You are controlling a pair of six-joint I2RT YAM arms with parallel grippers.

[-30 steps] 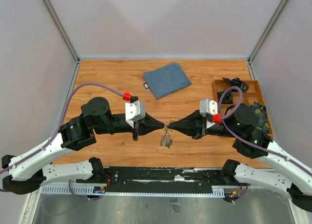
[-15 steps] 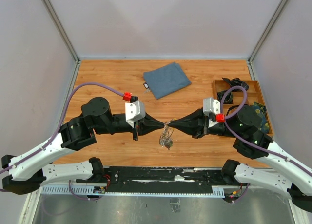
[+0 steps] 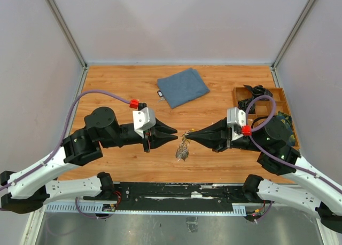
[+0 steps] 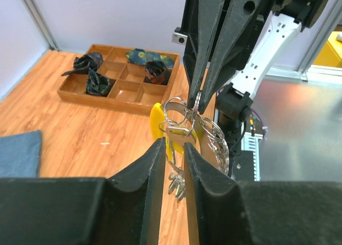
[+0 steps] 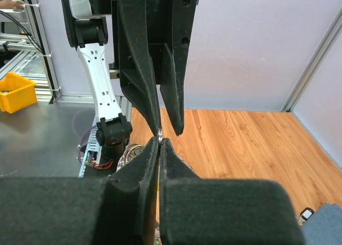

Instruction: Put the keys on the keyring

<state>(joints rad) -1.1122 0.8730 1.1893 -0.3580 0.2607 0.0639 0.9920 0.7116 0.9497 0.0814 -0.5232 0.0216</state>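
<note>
My right gripper (image 3: 189, 134) is shut on the thin metal keyring (image 3: 185, 134) and holds it above the table. A bunch of keys (image 3: 183, 150) hangs from it. In the left wrist view the keyring (image 4: 216, 142) dangles from the right fingers (image 4: 206, 69) with a yellow key head (image 4: 157, 122) and silver keys (image 4: 179, 183). My left gripper (image 3: 175, 134) is open and empty, a short way left of the ring. Its jaws (image 4: 174, 145) stand apart just short of the keys. In the right wrist view my right gripper (image 5: 159, 141) pinches the ring's edge (image 5: 160, 131).
A folded blue cloth (image 3: 183, 87) lies at the back middle, with a small dark tag (image 3: 160, 94) at its left edge. A wooden compartment tray (image 3: 278, 95) with dark items stands at the right; it also shows in the left wrist view (image 4: 128, 90).
My left gripper has opened, let go of the keyring and drawn back to the left. My right gripper still holds the ring and has shifted slightly right.
</note>
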